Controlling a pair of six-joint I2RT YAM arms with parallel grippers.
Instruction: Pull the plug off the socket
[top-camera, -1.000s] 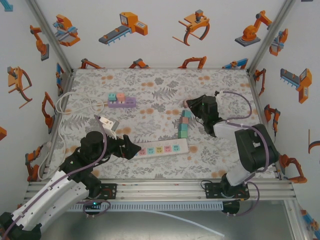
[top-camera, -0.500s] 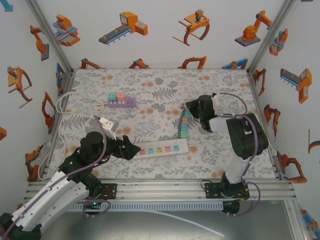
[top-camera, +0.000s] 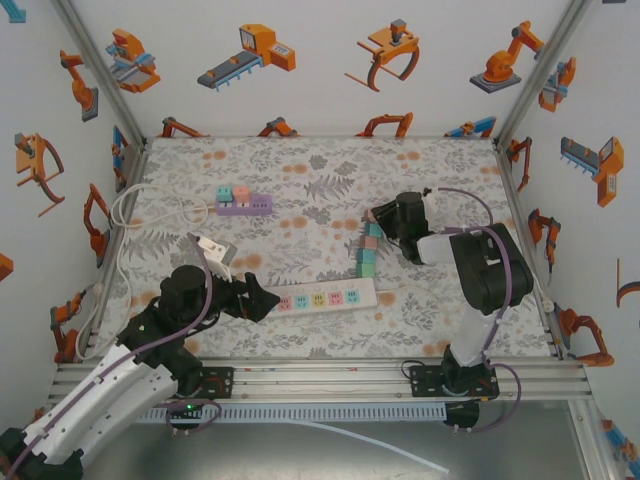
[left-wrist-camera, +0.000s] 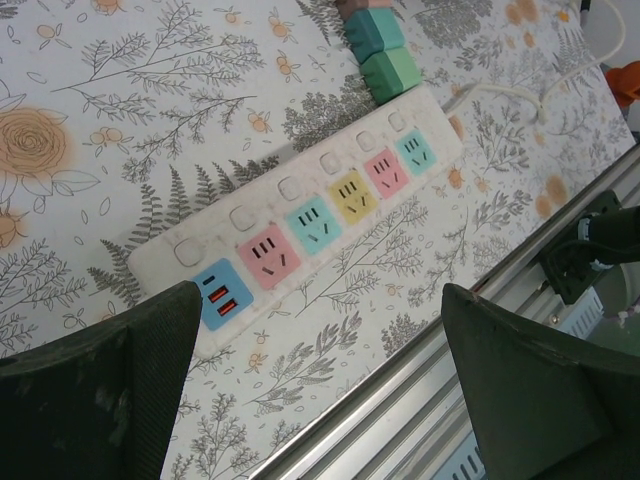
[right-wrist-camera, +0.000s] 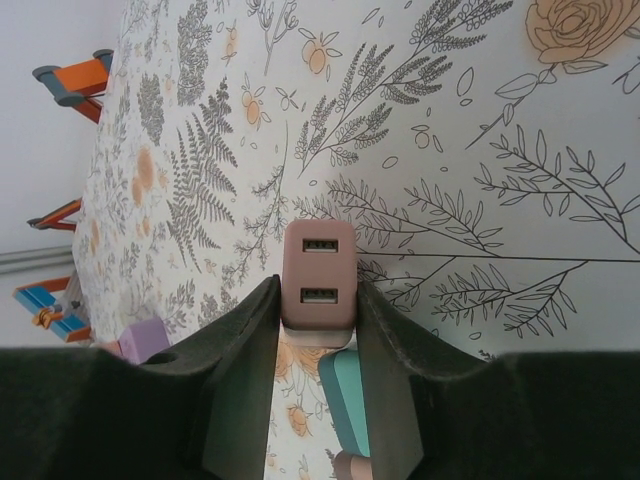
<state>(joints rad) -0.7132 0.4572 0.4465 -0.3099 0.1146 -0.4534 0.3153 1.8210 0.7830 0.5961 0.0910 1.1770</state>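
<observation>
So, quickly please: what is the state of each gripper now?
Left gripper: open, holding nothing.
Right gripper: opening around the plug.

A white power strip (top-camera: 325, 297) lies crosswise on the floral desk (top-camera: 450, 170) near its front edge, and the left hand (top-camera: 258, 297) sits just off the strip's left end, jaws spread. From the strip's far side a short column of blocks runs back — green, teal, pink, teal, then a pink plug (top-camera: 371, 230) — and the right hand (top-camera: 380, 220) meets that pink end from the right. A purple strip (top-camera: 243, 205) with pastel blocks lies well apart at back left.
</observation>
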